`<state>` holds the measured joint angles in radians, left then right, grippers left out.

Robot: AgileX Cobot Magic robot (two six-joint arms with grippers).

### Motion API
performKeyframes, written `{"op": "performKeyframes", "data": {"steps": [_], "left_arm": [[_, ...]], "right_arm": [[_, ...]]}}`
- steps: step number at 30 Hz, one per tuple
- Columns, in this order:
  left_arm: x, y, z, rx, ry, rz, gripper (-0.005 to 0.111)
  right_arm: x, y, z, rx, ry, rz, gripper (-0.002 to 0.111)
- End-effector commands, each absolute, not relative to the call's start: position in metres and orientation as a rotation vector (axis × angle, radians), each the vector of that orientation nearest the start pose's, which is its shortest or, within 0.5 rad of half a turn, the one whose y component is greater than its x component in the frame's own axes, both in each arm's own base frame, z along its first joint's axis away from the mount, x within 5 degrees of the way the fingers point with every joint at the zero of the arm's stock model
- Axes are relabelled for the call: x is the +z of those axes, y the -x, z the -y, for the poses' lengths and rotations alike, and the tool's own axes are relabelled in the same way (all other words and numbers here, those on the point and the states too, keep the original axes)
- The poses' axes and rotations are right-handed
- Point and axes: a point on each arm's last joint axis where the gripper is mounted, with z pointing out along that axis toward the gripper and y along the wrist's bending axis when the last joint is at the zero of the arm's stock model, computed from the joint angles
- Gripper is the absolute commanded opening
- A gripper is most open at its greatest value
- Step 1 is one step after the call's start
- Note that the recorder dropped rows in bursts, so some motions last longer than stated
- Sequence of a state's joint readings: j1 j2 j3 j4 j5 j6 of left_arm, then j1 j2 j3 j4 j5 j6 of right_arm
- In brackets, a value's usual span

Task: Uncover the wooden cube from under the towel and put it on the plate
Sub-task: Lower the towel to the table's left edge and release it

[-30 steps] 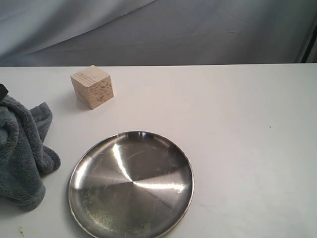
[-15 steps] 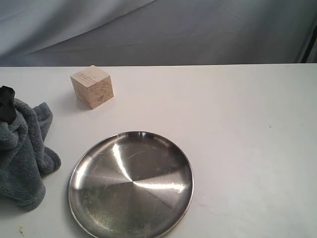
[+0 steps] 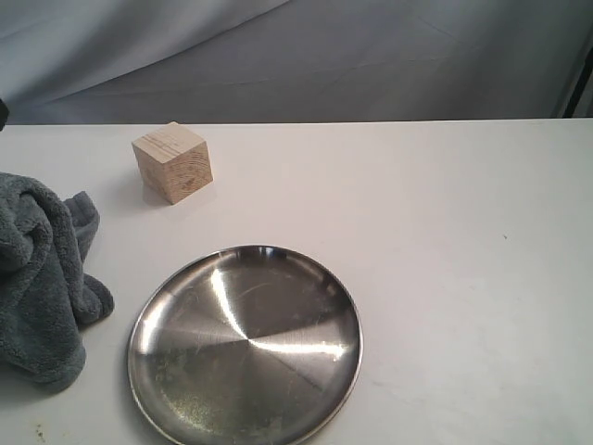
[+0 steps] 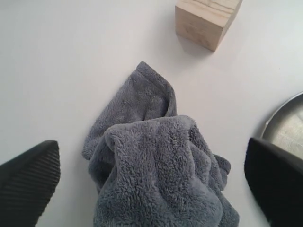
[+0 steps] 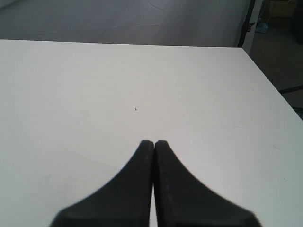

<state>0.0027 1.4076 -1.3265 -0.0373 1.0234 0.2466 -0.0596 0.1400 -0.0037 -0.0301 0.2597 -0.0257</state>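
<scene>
The wooden cube (image 3: 173,161) stands uncovered on the white table at the back left, and shows in the left wrist view as the cube (image 4: 207,21). The grey-blue towel (image 3: 39,275) lies crumpled at the left edge of the exterior view. My left gripper (image 4: 154,177) hangs open above the towel (image 4: 156,175), its two black fingers spread wide to either side and touching nothing. The steel plate (image 3: 246,345) sits at the front centre; a part of its rim (image 4: 286,120) shows in the left wrist view. My right gripper (image 5: 154,142) is shut and empty over bare table.
A grey cloth backdrop (image 3: 324,56) hangs behind the table's far edge. The table's right edge (image 5: 272,90) shows in the right wrist view, with floor beyond it.
The left gripper's black tip, seen by the towel half a second ago, has risen to the left edge of the exterior view, where a bit of it still shows. The towel has settled into a heap. Cube and plate are unmoved.
</scene>
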Motion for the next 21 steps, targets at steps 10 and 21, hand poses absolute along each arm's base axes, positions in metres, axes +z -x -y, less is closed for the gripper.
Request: {"op": "performKeyframes", "data": {"steps": [10, 21], "left_arm": [[0.311, -0.298, 0.001, 0.031, -0.206, -2.698, -0.001], [0.259, -0.316, 0.001, 0.021, -0.221, -2.857, 0.000]], "right_arm": [[0.182, -0.064, 0.004, -0.088, -0.004, -1.872, 0.000], [0.182, -0.064, 0.004, -0.088, -0.004, -1.872, 0.000]]}}
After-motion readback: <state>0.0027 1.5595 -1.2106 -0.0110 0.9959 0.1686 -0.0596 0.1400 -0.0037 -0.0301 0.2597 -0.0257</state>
